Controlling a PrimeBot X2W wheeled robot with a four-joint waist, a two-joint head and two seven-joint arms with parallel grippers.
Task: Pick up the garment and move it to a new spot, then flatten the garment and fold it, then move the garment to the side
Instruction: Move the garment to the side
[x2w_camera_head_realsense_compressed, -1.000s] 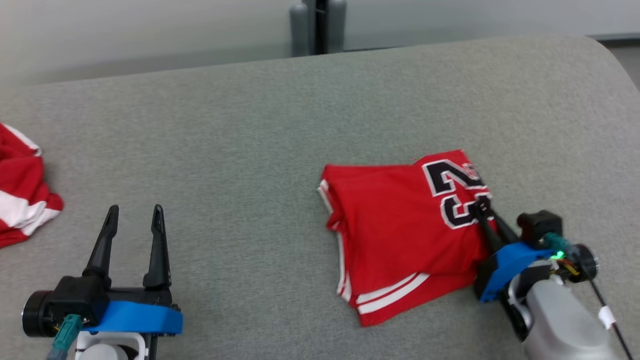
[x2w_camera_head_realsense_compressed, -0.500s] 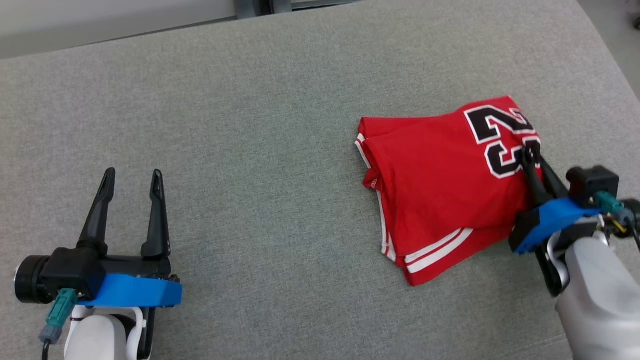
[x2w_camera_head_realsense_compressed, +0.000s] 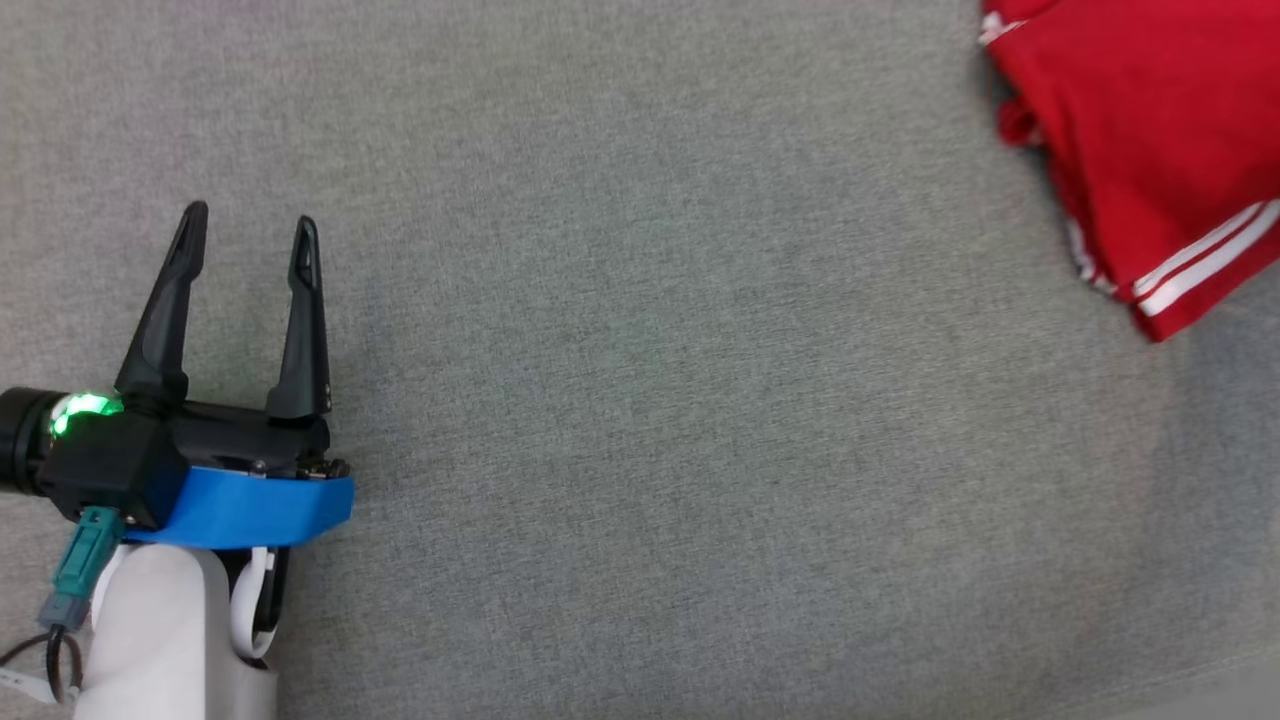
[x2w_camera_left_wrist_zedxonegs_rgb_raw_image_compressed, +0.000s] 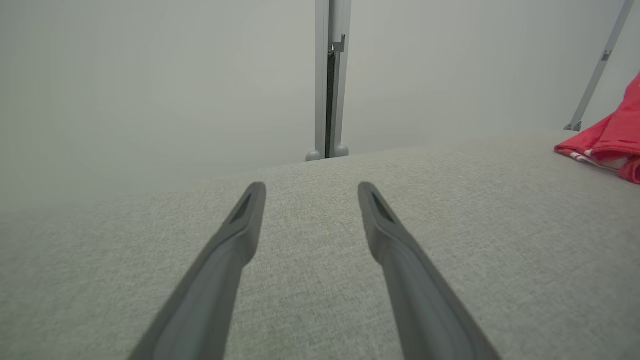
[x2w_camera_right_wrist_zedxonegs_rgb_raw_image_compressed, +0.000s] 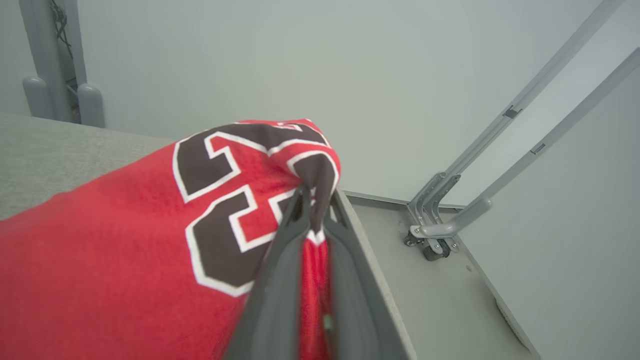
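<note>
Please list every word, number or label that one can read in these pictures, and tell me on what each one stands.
"23": large black digits with a white outline, on the red jersey, in the right wrist view. The second digit is creased where the right gripper pinches the cloth, so "3" is a likely reading, not a sure one.
No other word, label or brand can be read.
</note>
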